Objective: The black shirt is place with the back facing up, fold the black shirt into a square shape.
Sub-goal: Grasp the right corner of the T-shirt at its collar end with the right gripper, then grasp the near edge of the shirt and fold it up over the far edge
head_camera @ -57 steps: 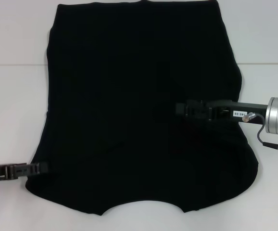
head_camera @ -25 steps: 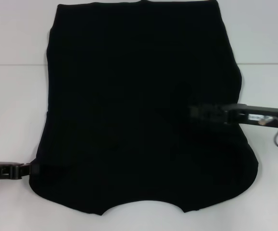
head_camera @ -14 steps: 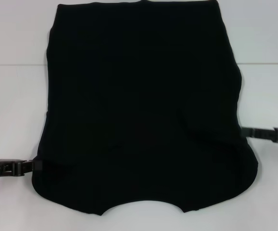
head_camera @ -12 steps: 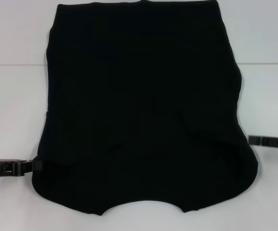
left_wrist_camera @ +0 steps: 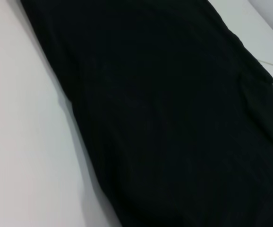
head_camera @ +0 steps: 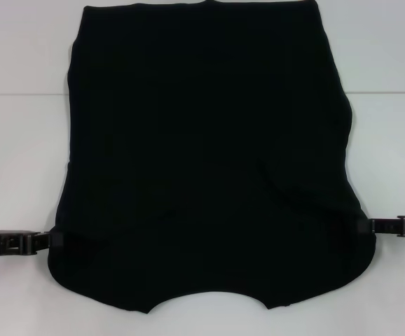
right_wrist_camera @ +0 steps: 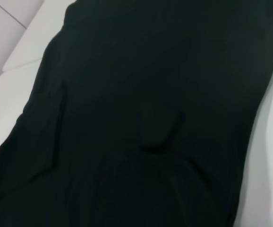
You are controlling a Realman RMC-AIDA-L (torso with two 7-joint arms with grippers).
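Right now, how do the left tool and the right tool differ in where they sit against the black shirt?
The left tool reaches the black shirt at its left edge; the right tool meets the right edge. The left sits slightly nearer the robot than the right. Both lie low over the white table, pointing inward at the shirt's near corners.

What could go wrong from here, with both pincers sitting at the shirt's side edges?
The black shirt is black like the left pincer and right pincer, so where each meets the hem is hard to judge; a grasp might miss or catch only one layer. A raised crease in the fabric could get folded in, spoiling a square shape. The two pincers sit at slightly different heights along the edges, so a lift might skew the fold.
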